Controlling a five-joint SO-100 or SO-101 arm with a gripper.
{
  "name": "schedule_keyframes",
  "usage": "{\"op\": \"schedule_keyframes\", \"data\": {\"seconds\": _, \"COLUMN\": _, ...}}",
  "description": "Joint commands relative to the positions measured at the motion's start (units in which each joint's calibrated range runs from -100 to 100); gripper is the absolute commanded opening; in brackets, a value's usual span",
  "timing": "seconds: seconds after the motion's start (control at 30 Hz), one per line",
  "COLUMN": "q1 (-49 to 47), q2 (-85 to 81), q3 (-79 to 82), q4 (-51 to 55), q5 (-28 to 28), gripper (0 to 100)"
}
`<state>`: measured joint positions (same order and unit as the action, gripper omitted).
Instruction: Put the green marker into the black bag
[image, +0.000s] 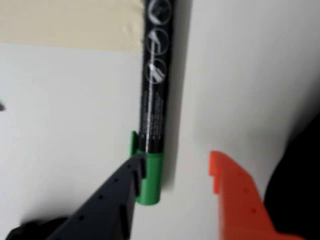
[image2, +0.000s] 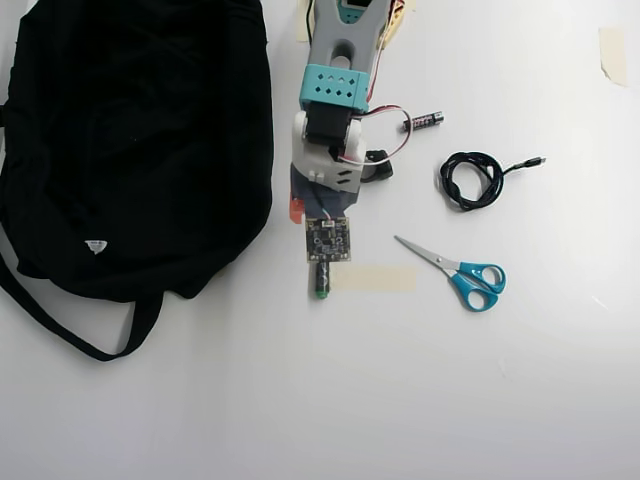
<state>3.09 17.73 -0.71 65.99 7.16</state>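
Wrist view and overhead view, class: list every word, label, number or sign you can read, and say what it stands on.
None can be read.
Dark-barrelled green marker: three round white icons and lines of fine white print, all too blurred to read.
Large black fabric bag: small white tag, too small to read.
Small black battery: markings too small to tell.

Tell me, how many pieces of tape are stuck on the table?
3 show. One beige tape strip lies beside the green marker, one small beige piece sits at the overhead view's top right, and another peeks out by the arm. The arm may hide more.
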Motion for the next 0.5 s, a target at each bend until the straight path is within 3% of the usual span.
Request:
{"op": "schedule_keyframes", "data": {"seconds": 0.0, "q1": -1.07, "q2": -0.38, "q3": -2.62, "q4": -0.02, "q5": 0.08, "gripper": 18}}
{"op": "schedule_keyframes", "data": {"seconds": 0.47, "q1": -1.89, "q2": 3.69, "q3": -4.41, "q4": -0.45, "q5": -0.34, "gripper": 19}}
